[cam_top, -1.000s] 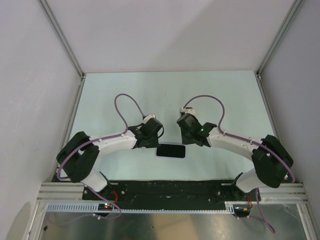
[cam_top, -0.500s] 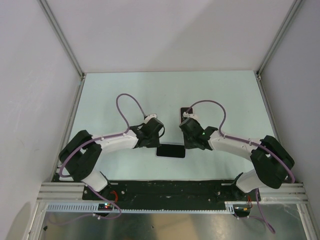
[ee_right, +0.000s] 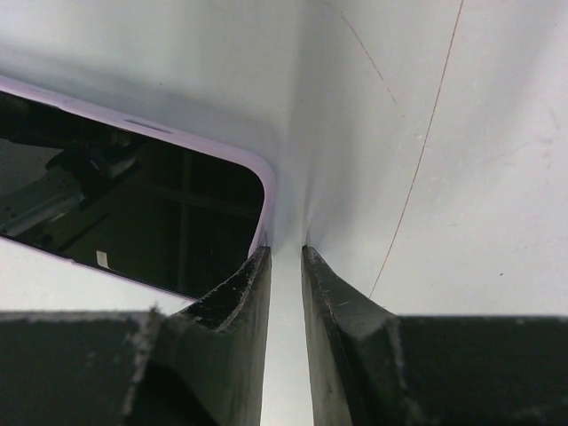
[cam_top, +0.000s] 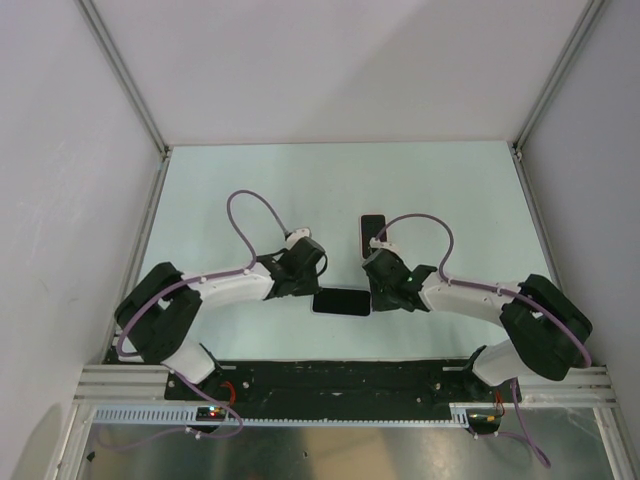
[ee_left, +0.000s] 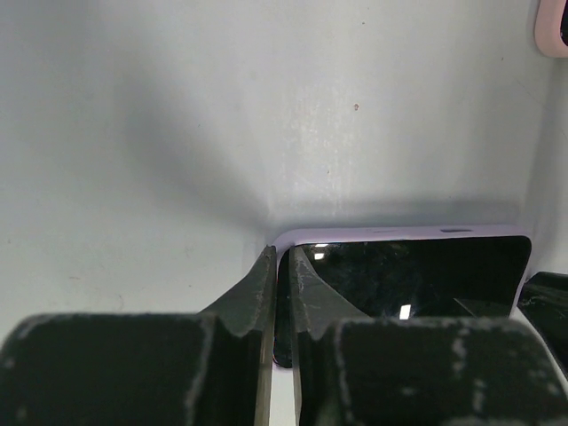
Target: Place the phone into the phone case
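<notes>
From above, the flat lilac-rimmed phone with the glossy black screen (cam_top: 342,302) lies face up and crosswise on the pale green table (cam_top: 250,190), near the arm bases. The left claw (cam_top: 313,288) is at its left end and the right claw (cam_top: 379,294) at its right end. The pink-rimmed oblong phone case with the dark inside (cam_top: 372,236) lies lengthwise just beyond the right claw, apart from the phone. The step in hand looks like getting hold of the phone from both ends. To do it well, the tips should bear evenly on the two short ends so the slab neither spins nor skids, and one end should come up before any carry toward the case. In the left wrist view, the left claw (ee_left: 281,262) sits at the phone's (ee_left: 408,275) far left corner with its jaws drawn almost together. Only a thin slit is left, and the phone's short edge shows dark through it. I cannot tell whether the tips press that edge or only hover over it, and nothing is plainly pinched. A corner of the phone case (ee_left: 555,27) peeps in at the top right, well away. In the right wrist view, the right claw (ee_right: 286,253) stands just off the phone's (ee_right: 133,204) rounded corner. Its jaws are narrowly parted with bare table (ee_right: 426,133) between them, so they hold nothing, and one finger is close beside the rim.
</notes>
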